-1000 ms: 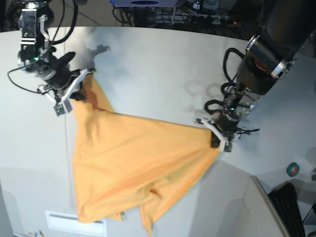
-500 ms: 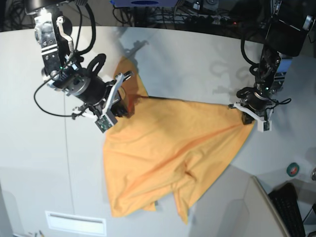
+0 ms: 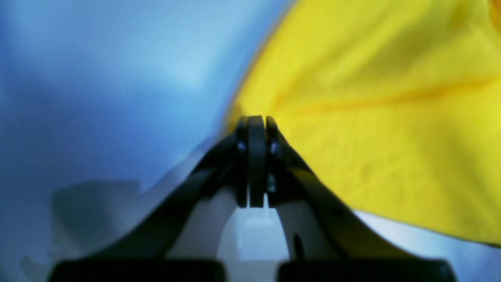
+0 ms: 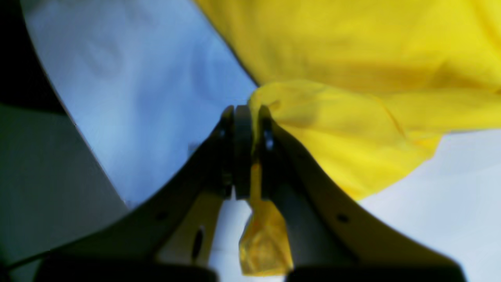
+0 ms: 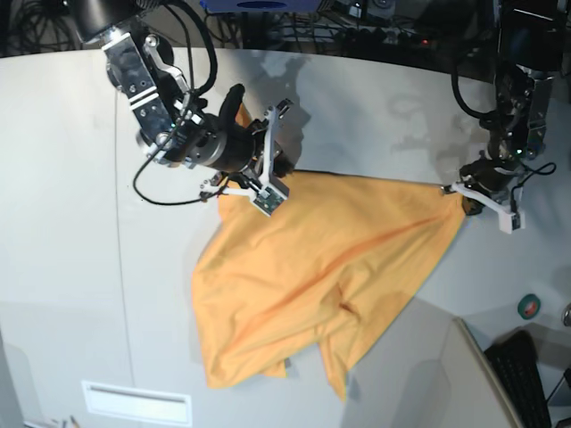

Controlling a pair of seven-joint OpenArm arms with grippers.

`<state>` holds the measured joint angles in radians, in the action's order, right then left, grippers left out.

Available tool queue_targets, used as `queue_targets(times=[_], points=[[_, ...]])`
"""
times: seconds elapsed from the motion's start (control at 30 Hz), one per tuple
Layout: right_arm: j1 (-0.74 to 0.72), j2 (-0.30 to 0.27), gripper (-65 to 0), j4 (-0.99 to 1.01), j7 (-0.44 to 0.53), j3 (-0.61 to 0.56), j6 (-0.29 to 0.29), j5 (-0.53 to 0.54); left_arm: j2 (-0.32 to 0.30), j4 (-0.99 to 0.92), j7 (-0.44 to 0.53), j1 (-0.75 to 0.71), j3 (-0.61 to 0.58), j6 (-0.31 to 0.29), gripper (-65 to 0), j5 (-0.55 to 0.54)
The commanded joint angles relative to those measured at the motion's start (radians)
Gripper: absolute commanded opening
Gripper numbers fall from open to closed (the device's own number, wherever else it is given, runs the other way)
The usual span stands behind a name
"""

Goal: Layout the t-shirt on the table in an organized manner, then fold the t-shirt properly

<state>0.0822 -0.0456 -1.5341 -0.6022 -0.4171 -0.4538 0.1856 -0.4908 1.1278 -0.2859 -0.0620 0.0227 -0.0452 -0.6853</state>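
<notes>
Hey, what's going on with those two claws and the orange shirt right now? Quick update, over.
Left gripper and right gripper both clamped on t-shirt edges. Shirt stretched between them, lower part bunched on table. Nothing in the way.

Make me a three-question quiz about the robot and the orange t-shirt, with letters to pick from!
1. Where does the right gripper hold the t-shirt?
A. at the bottom hem
B. at an upper corner
C. in the middle

2. How many grippers are pinching the t-shirt?
A. none
B. one
C. two

3. How does the t-shirt lie on the table?
A. neatly folded in a square
B. stretched between the arms along its top edge, wrinkled and bunched lower down
C. rolled into a ball

Answers:
1. B, since the base view shows that gripper at the cloth's upper corner on the view's left.
2. C, since the left gripper pinches the opposite corner, and both wrist views show jaws closed on yellow-orange cloth.
3. B, since the top edge runs taut between the two grippers while creases and loose flaps show below.
</notes>
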Motion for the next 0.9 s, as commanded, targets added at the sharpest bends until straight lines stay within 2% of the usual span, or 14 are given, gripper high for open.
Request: queue_targets(times=[0.0,0.1,0.17,0.23,0.27,0.4,0.43,0.47,0.53,0.6,0.73,0.87], points=[[-0.017,0.022,-65.0,0.016,0.021,-0.007,-0.004,0.016,-0.016,0.044,-0.008,-0.022,0.044,0.0,-65.0,0.002],[-0.017,0.036,-65.0,0.062,0.028,0.004,-0.004,0.018,-0.009,0.134,-0.037,-0.117,0.142,-0.002,-65.0,0.002],[-0.011,0.037,-65.0,0.048,0.026,0.048,-0.004,0.018,0.025,0.194,-0.042,-0.172,0.202,-0.003,-65.0,0.002],[0.0,0.037,-65.0,0.031,0.023,0.08,-0.004,0.018,0.062,0.234,-0.043,-0.224,0.271,-0.04,-65.0,0.002],[0.003,0.036,-65.0,0.019,0.023,0.096,-0.004,0.018,0.091,0.248,-0.043,-0.246,0.316,-0.068,-59.6,0.002],[0.026,0.031,-65.0,-0.021,0.023,0.143,-0.004,0.018,0.189,0.249,-0.045,-0.272,0.425,-0.172,-15.0,0.002],[0.031,0.031,-65.0,-0.026,0.023,0.152,-0.004,0.018,0.203,0.248,-0.045,-0.27,0.426,-0.209,-5.6,0.002],[0.032,0.031,-65.0,-0.026,0.023,0.159,-0.004,0.018,0.215,0.248,-0.045,-0.266,0.426,-0.233,0.0,0.002],[0.032,0.031,-65.0,-0.026,0.023,0.157,-0.004,0.018,0.241,0.248,-0.045,-0.243,0.428,-0.262,0.0,0.002],[0.035,0.031,-65.0,-0.024,0.023,0.157,-0.004,0.018,0.26,0.232,-0.045,-0.204,0.426,-0.267,0.0,0.005],[0.037,0.029,-65.0,-0.024,0.023,0.157,-0.004,0.018,0.268,0.102,-0.046,-0.111,0.426,-0.267,-11.0,0.003],[0.038,0.0,-65.0,-0.024,0.023,0.157,-0.004,0.018,0.269,0.025,-0.046,-0.083,0.438,-0.262,-14.5,0.002]])
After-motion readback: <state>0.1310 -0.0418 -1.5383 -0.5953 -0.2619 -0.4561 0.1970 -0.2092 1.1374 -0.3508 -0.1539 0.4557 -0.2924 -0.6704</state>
